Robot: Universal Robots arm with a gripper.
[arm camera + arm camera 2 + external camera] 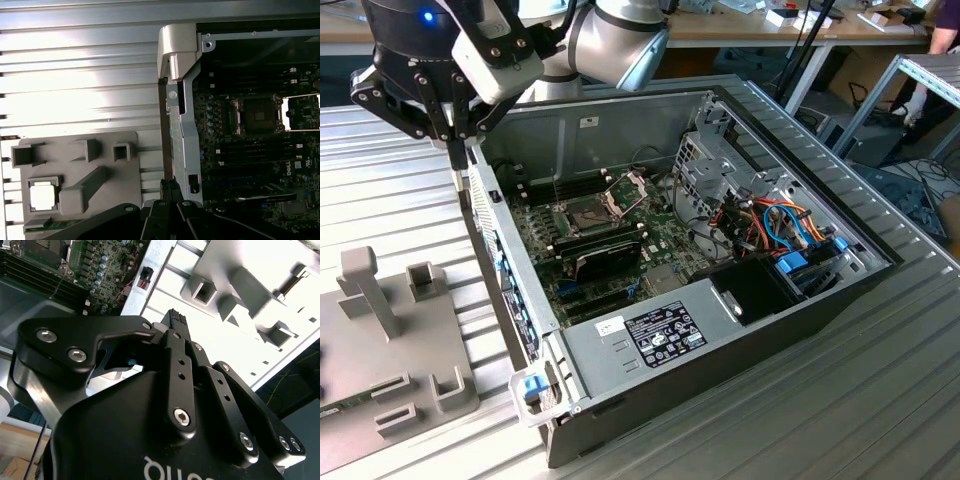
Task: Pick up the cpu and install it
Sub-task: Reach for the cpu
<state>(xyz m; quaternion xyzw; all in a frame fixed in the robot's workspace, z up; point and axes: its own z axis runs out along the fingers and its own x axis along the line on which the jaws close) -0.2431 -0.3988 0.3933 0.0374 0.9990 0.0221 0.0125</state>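
The cpu [42, 195] is a small silvery square lying in a square recess of the grey fixture [95, 150] on the ribbed table, beside the open computer case [620, 345]. Inside the case the dark square socket [256, 116] lies bare, its shiny hinged frame [302, 111] swung open beside it; the exterior view shows the socket [588, 211] near the motherboard's middle. My gripper [457, 150] hangs over the case's wall nearest the fixture, between fixture and socket, well above both. Its fingers [175, 320] look pressed together with nothing between them, as does the gripper [170, 184] in the first wrist view.
The fixture [390, 350] carries upright grey blocks and slots. The case holds memory sticks, a black card [605, 257], a power supply [650, 335] and orange and blue cables [785, 230]. A person's gloved hand [918, 100] shows at the exterior view's far right.
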